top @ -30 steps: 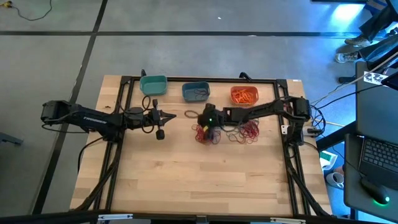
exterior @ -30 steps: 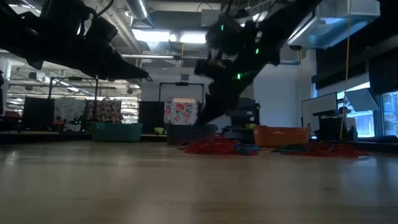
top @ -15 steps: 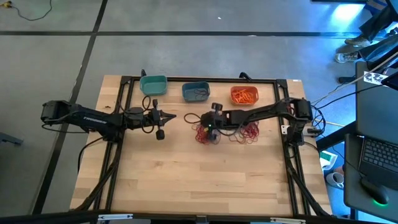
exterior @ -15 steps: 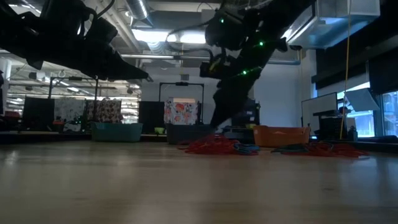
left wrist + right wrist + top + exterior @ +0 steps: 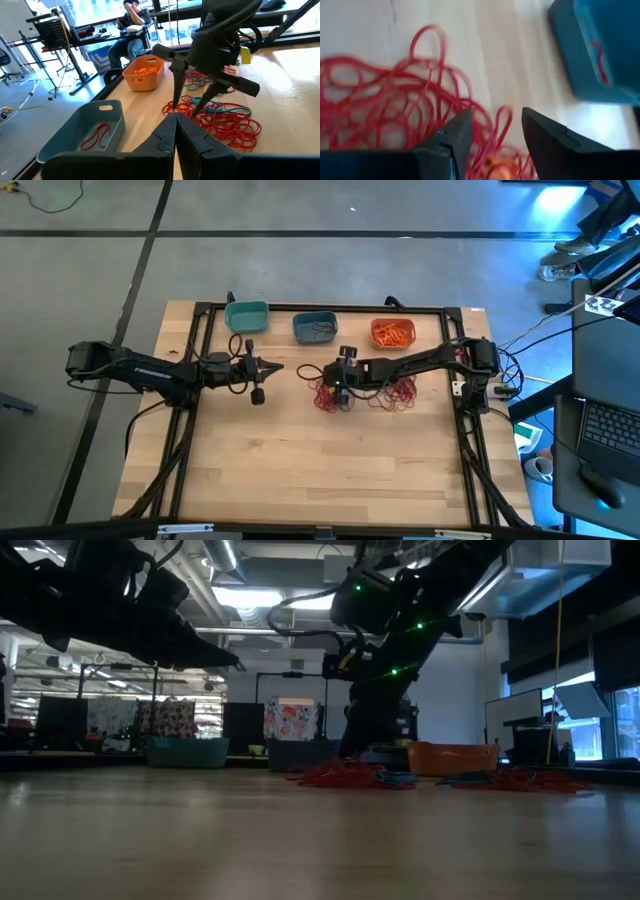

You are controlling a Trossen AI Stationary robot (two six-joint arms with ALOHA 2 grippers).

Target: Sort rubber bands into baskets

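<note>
Two tools: right tool [image 5: 192, 107] open, tips down in the red rubber bands [image 5: 378, 392] mid-bench; left tool [image 5: 262, 367] closed, idle beside. Bands light, stretchy, tangled: pinch one loose loop. Baskets [image 5: 315, 328] behind.

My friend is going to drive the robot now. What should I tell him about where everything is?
Right gripper: open, tips down in the pile of red rubber bands mid-table, holding nothing yet.
Left gripper: shut, waiting left of the pile.
Baskets along the far edge: teal basket looks empty, blue basket has a red band, orange basket has orange bands.
Left to do: a second pile and the first, with a few blue bands, still need sorting.
</note>
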